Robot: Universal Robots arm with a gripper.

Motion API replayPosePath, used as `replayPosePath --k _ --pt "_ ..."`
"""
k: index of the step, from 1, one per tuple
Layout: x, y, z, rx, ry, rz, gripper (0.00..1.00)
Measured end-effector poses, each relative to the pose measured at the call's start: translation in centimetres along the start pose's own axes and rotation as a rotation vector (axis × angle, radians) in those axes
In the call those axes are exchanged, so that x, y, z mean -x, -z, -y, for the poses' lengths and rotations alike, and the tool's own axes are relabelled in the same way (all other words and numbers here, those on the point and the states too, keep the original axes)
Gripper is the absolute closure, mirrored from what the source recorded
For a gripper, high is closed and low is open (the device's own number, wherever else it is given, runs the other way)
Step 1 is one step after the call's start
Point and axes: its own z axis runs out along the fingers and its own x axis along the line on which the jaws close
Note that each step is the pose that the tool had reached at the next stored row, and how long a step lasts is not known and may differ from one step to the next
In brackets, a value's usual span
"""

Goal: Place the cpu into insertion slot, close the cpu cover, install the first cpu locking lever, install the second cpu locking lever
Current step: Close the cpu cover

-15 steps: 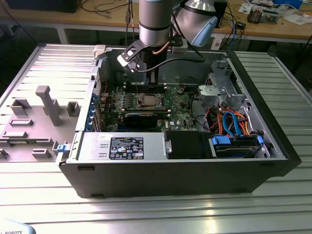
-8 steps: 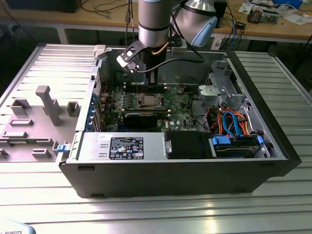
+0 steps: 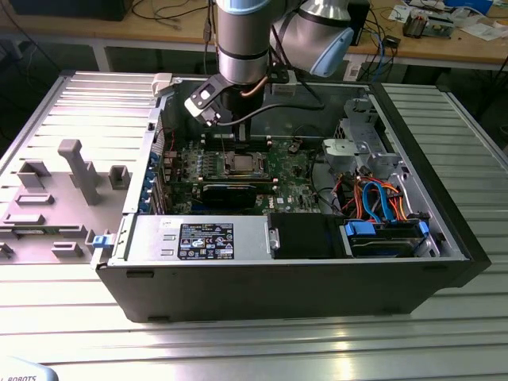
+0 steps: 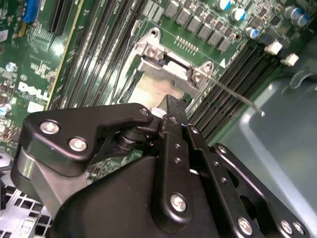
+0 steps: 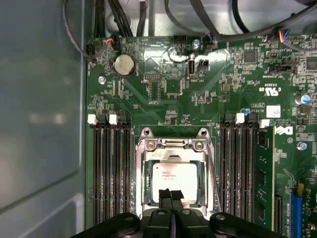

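The cpu [image 5: 174,176], a small square chip with a silver-grey top, lies in the insertion slot on the green motherboard [image 5: 198,99]. The silver cpu cover [image 5: 173,145] lies flat, framing the chip through its window. My gripper [image 5: 171,194] is shut, with its black fingertips together over the cpu's near edge and nothing seen between them. In the second wrist view the gripper body [image 4: 168,163] hides most of the socket [image 4: 171,67], and a thin metal locking lever [image 4: 233,92] sticks out sideways from the socket corner. In the exterior view the gripper [image 3: 236,141] hangs straight over the socket [image 3: 240,165].
Black memory slots [image 5: 111,168] flank the socket on both sides, one holding a memory stick [image 5: 265,173]. Cables [image 5: 148,20] run along the board's far edge. The open case holds a power supply [image 3: 198,238], drive cage [image 3: 365,139] and blue and orange cables [image 3: 381,198]. A grey fixture [image 3: 75,171] stands outside the case.
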Motion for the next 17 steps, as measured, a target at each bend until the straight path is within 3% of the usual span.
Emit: replayPosePath --k 2,17 --pt "0.30 -0.35 0.27 -0.0017 0.012 -0.0003 0.89" --pt "0.31 -0.38 0.34 -0.0019 0.015 -0.0004 0.89"
